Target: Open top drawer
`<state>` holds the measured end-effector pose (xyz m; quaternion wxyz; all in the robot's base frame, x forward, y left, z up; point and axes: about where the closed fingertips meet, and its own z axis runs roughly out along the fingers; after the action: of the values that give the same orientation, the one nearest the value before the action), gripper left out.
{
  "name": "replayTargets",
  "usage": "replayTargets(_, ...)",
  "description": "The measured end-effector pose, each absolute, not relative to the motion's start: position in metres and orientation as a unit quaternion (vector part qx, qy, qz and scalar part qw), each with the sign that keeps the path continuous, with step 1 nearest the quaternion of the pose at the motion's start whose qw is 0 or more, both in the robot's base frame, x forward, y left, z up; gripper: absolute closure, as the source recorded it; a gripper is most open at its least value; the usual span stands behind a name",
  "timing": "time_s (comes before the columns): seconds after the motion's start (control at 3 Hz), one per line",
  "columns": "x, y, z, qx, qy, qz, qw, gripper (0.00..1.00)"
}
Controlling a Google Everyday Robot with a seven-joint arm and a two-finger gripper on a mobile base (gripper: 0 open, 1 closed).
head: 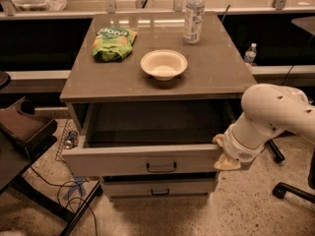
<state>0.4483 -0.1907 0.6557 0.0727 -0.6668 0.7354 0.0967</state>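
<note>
Top drawer (113,161) open; gripper (222,152), largely hidden, seemingly at its right corner.

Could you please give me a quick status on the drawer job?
Gripper at right end of top drawer front. Drawer pulled well out. Nothing visible blocking it.

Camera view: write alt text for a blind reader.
The top drawer of a grey cabinet stands pulled open, the robot's gripper at the right end of its front. On top sit a white bowl, a green snack bag and a water bottle.
</note>
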Motion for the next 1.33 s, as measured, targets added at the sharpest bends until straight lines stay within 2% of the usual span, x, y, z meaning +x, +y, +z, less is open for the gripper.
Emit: replayTargets(1.33, 0.4481, -0.1907, 0.6601, -0.667, 0.735, 0.097, 0.072, 1.0)
